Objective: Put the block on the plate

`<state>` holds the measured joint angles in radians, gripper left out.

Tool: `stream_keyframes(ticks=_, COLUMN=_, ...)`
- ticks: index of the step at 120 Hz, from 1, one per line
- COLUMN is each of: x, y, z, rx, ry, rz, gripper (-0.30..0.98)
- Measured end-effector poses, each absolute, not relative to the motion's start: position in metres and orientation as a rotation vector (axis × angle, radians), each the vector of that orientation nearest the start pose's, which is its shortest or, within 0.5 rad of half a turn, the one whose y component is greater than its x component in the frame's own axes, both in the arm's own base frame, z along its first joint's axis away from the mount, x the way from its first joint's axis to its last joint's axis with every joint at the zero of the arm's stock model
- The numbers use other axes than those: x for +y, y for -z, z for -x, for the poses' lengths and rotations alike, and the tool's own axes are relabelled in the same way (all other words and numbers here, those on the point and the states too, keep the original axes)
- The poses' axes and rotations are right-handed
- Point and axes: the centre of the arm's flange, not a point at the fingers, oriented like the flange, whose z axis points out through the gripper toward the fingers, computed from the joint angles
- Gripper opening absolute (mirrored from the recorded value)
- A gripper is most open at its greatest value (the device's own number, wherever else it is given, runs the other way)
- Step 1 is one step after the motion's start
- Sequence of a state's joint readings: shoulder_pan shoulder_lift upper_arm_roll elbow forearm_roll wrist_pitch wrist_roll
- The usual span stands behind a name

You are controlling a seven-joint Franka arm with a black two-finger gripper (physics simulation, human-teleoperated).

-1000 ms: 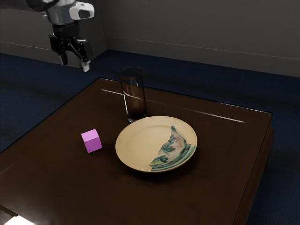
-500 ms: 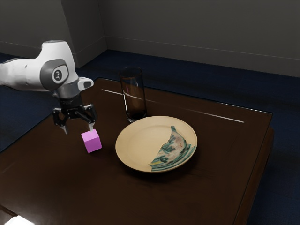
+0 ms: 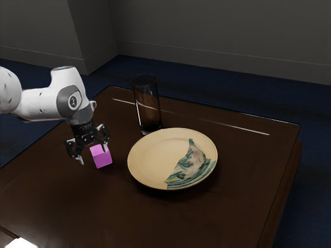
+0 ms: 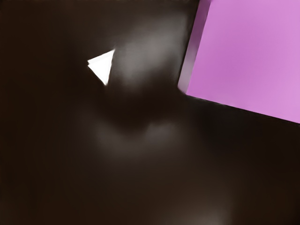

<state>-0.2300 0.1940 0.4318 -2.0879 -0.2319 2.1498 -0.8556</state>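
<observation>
1. Block [image 3: 101, 156] first, as you watch the exterior view: no movement from it, sitting on the table [image 3: 232, 222] at nine o'clock from the plate [image 3: 172, 155], just beside the rim but apart from it. Down comes your gripper [image 3: 93, 154], lower than half a second ago and a touch nearer the block, and it has turned, so the fingers now line up along a slant from about eight o'clock to two.

2. Still the exterior view, and you've got those fingers spread wide, gripping nothing! One tip overlaps the block's upper part, the other hangs out past it towards eight o'clock; whether either touches, you can't tell. The glass [image 3: 147, 103] stands upright at eleven o'clock from the plate, out of this.

3. Over to the wrist view: the block looms large and close, but well off-centre. So the approach looks nearly done, the grasp not yet made. You probably need to centre over the block before closing; squeeze now and a fingertip could nudge it away.
</observation>
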Motion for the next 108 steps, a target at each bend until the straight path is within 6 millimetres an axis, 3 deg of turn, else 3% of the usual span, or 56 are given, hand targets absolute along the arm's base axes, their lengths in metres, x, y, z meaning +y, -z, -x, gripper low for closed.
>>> stream_keyframes(ticks=18, x=0.096, y=-0.315, z=-0.56, rx=-1.824, ry=-0.197, rz=2.577, gripper=0.69)
stream_keyframes(ticks=30, x=0.092, y=-0.325, z=-0.584, rx=-1.81, ry=-0.112, rz=2.574, gripper=0.69)
stream_keyframes(ticks=42, x=0.111, y=-0.318, z=-0.6, rx=-1.823, ry=-0.085, rz=2.527, gripper=0.69)
stream_keyframes(ticks=53, x=0.121, y=-0.308, z=-0.604, rx=-1.829, ry=-0.091, rz=2.497, gripper=0.69)
stream_keyframes(ticks=80, x=0.11, y=-0.284, z=-0.619, rx=-1.83, ry=-0.119, rz=2.492, gripper=0.69)
stream_keyframes(ticks=96, x=0.128, y=-0.276, z=-0.625, rx=-1.883, ry=-0.127, rz=2.468, gripper=0.69)
stream_keyframes(ticks=108, x=0.13, y=-0.269, z=-0.632, rx=-1.894, ry=-0.139, rz=2.471, gripper=0.69)
